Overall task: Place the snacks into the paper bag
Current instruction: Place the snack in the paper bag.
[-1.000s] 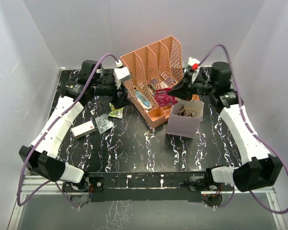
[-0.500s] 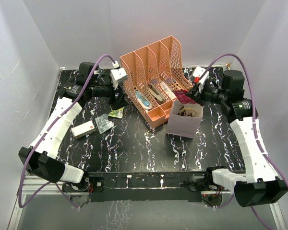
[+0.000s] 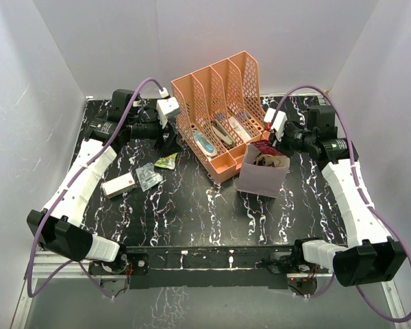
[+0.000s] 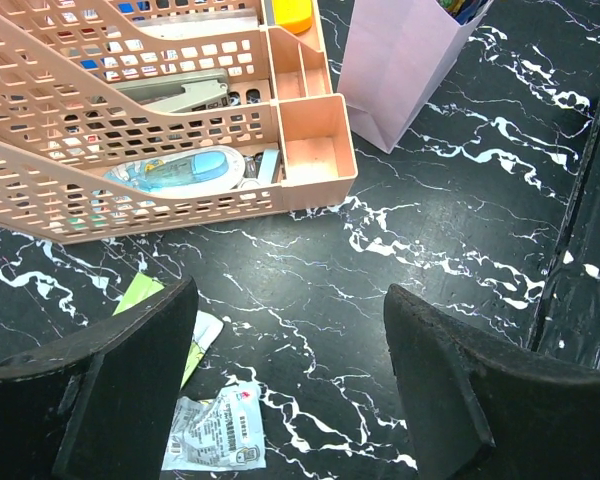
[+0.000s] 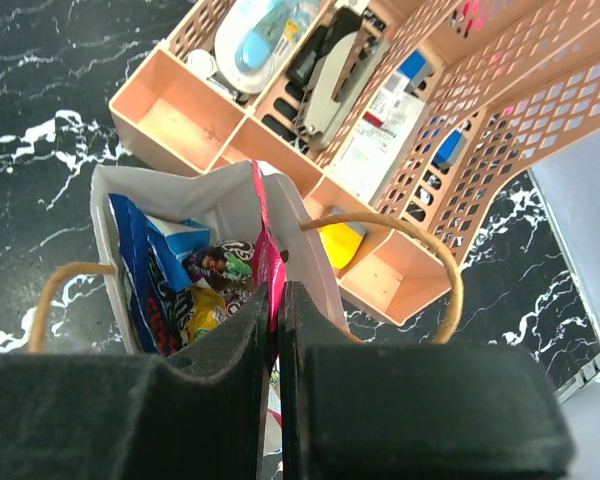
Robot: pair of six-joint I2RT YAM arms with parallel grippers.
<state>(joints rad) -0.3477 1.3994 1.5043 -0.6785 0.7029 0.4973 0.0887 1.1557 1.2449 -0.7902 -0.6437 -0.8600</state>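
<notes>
Holding: right tool (image 5: pixel 280 310) clamped on pink packet (image 5: pixel 264 235) at paper bag (image 5: pixel 215 198) mouth, so it drops inside | left tool (image 4: pixel 290 380) spread apart high above counter, held still and empty.

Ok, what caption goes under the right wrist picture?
Right gripper pinches a pink packet over the open paper bag, beside the peach organiser.
</notes>
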